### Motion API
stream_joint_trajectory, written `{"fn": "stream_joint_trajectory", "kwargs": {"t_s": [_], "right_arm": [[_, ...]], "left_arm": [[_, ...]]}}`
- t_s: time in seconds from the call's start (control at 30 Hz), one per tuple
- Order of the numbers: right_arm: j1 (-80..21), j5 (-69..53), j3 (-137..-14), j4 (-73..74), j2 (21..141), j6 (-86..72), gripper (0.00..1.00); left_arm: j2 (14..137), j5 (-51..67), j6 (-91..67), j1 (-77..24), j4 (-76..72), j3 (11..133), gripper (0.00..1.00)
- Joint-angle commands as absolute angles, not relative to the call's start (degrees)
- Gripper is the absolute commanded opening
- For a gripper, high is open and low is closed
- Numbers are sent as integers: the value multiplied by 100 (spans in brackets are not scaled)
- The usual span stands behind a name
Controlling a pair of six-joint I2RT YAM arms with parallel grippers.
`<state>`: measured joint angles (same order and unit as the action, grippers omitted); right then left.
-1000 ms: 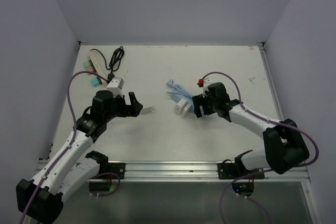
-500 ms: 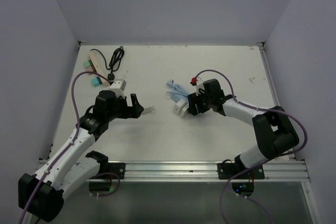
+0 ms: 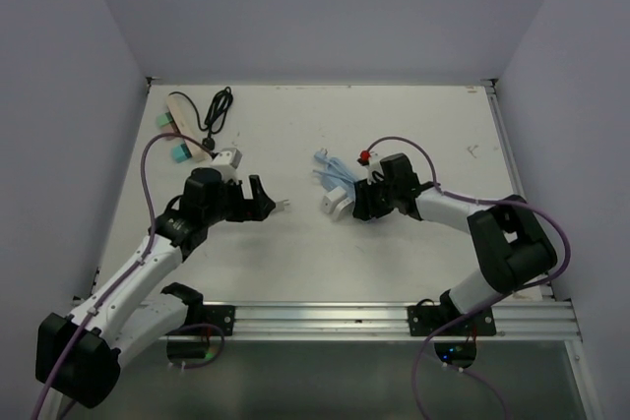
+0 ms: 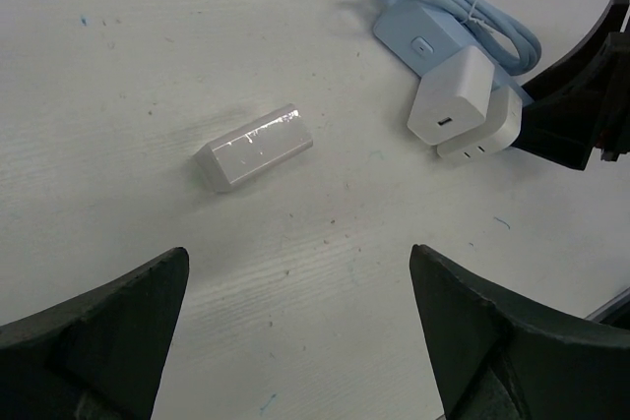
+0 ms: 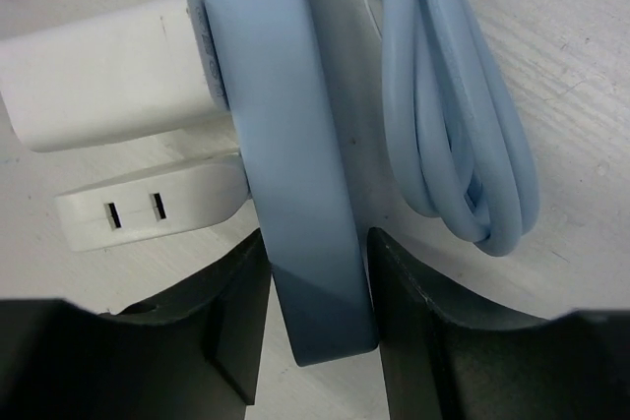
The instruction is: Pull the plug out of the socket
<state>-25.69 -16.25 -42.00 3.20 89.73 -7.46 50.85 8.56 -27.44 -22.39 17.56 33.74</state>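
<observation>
Right pincer (image 5: pixel 317 292) is pinching the end of the blue socket strip (image 5: pixel 266 95), one finger on each side. Chunky plug (image 5: pixel 108 71) and flat plug (image 5: pixel 148 206) both sit in one face, and the coiled cable (image 5: pixel 453 115) crowds the other. Left pincer (image 4: pixel 295 287) hangs spread wide over a small white block (image 4: pixel 256 148).

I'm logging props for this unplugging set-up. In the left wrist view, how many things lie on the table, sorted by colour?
White: 3 (two plugs at the strip, one loose block)
Light blue: 1 (socket strip with its cord)
Total: 4
</observation>
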Motion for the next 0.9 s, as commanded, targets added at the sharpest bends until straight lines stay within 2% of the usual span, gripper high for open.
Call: {"fn": "stream_joint_trajectory", "kwargs": {"t_s": [0.0, 0.23, 0.33, 0.47, 0.5, 0.87], "right_arm": [[-2558, -1933, -4043, 44, 8904, -905, 47], [-2566, -2284, -3806, 35, 8580, -1203, 13], [-2558, -2346, -3683, 26, 8124, -1423, 7], [-2558, -2425, -3683, 202, 7577, -1582, 1], [-2566, -2434, -3683, 280, 7472, -1634, 0], [-2566, -2206, -3780, 949, 6935, -2021, 0]], "left_arm": [[5299, 862, -2777, -2469, 1257, 3436, 97], [6063, 343, -2655, -3541, 415, 3831, 94], [6520, 360, -2549, -3726, 98, 3998, 89], [6907, 124, -2391, -4077, -289, 4201, 87], [6943, 27, -2304, -4270, -360, 4227, 84], [7593, -597, -2415, -5326, -439, 4781, 78]]}}
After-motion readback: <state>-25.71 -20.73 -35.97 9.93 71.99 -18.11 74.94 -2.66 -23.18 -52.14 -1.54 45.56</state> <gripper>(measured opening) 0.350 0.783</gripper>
